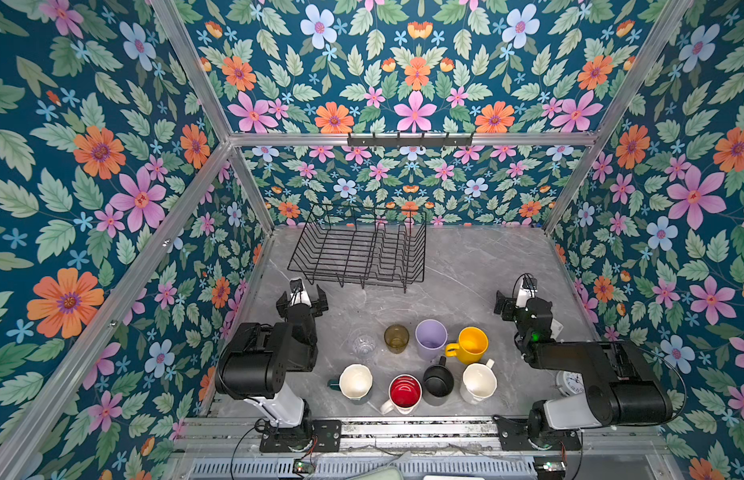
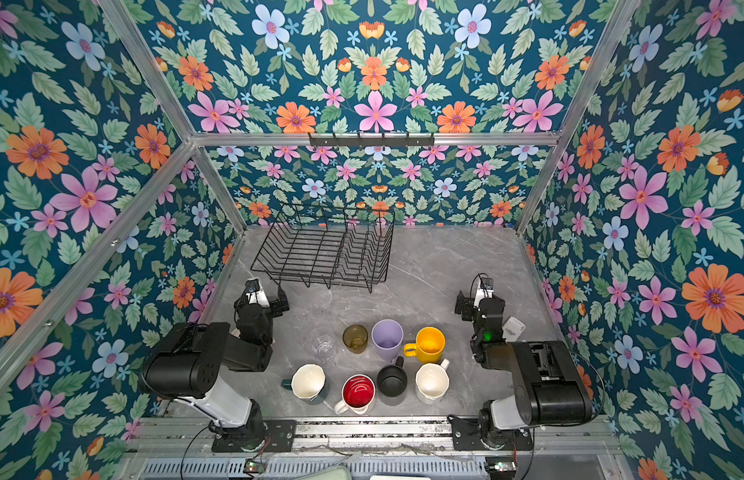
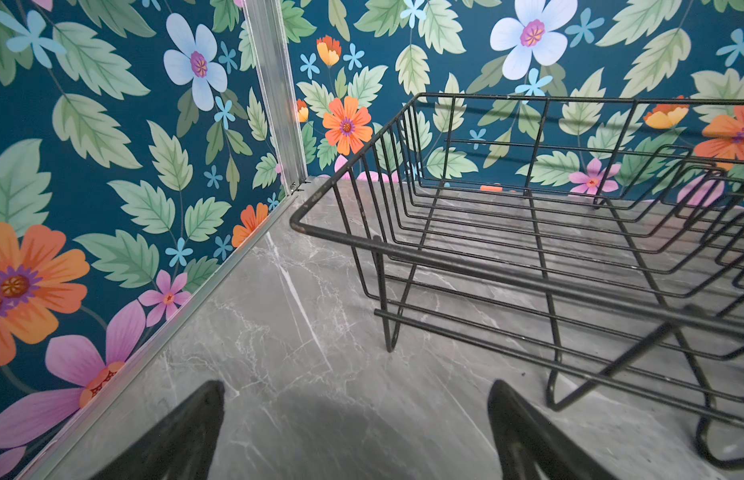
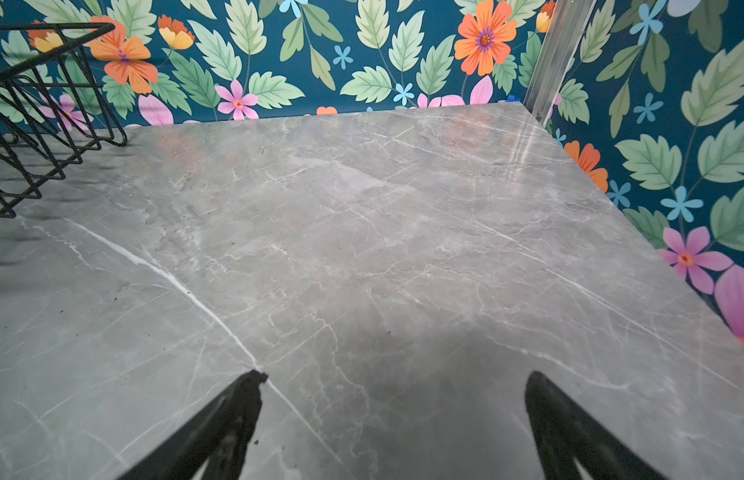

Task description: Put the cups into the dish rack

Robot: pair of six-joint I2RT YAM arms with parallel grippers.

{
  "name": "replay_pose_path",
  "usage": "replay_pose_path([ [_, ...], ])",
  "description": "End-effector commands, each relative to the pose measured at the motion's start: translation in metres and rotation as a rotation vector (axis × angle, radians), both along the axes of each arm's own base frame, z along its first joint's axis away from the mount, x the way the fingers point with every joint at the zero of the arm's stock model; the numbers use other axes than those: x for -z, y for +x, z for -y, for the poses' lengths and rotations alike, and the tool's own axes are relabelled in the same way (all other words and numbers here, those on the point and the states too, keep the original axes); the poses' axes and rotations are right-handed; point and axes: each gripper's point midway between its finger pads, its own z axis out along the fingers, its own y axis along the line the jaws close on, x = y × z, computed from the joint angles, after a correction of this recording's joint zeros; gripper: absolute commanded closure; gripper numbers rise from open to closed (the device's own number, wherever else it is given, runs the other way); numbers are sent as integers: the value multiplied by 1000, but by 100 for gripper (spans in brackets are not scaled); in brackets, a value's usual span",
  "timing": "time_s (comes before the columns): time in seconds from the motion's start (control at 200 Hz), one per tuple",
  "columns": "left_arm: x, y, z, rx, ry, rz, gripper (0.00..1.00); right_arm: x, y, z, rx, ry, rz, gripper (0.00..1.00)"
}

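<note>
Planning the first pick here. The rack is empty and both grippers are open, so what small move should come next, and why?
Probably swing the left gripper round toward the clear glass, the cup closest to it. The dish rack holds nothing, and that gripper is open and empty, facing the rack's near corner rather than the glass, which stands upright, apart from its neighbours.

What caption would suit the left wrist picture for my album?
Open left gripper above the grey marble table, facing a corner of the empty dish rack.

Bare table [image 1: 382, 307] strip between cups [image 1: 430, 338] and dish rack [image 1: 357, 253]
</note>
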Motion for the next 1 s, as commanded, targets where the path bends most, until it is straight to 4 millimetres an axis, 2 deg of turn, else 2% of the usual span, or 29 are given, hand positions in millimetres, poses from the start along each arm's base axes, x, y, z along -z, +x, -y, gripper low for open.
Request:
replay_pose_path([
  [0.0, -3, 0, 0, 0, -7, 11, 0, -4, 2, 0, 4, 10, 16, 1],
  [0.095, -4, -1, -1, -3, -4, 19, 0, -4, 2, 1, 5, 9, 15, 1],
  [0.205, -16, -6, 2, 11, 1, 40, 0, -11, 0, 3, 17, 2, 37, 1],
  [0.285, -31, -7, 5, -2, 22, 38, 0, -29, 0, 8, 51, 5, 40, 1],
  [0.345, -45, -11, 3, -39, 27, 49, 0, -34, -5, 10, 78, 31, -64, 1],
  [0.36, -50, -13, 0, -54, 16, 60, 0, -41, -5, 12, 99, 47, -67, 1],
  [0.445, -74, -26, -13, -149, -145, 139, 0, -70, -15, 18, 210, 204, -98, 1],
  [0.515, -85, -38, -19, -193, -278, 184, 0, -82, -30, 19, 272, 325, -129, 1],
  [0.55, -90, -42, -15, -170, -321, 195, 0, -88, -34, 14, 253, 355, -124, 1],
  [0.645, -105, -48, 4, -41, -362, 219, 0, -106, -44, -16, 66, 394, -101, 1],
  [0.71, -117, -53, 11, 2, -392, 224, 0, -117, -50, -27, 1, 427, -94, 5],
  [0.85, -149, -64, 6, -17, -402, 226, 0, -129, -53, -49, -95, 495, -158, 16],
  [0.995, -184, -71, 0, -42, -320, 223, 0, -136, -41, -78, -164, 492, -276, 22],
])
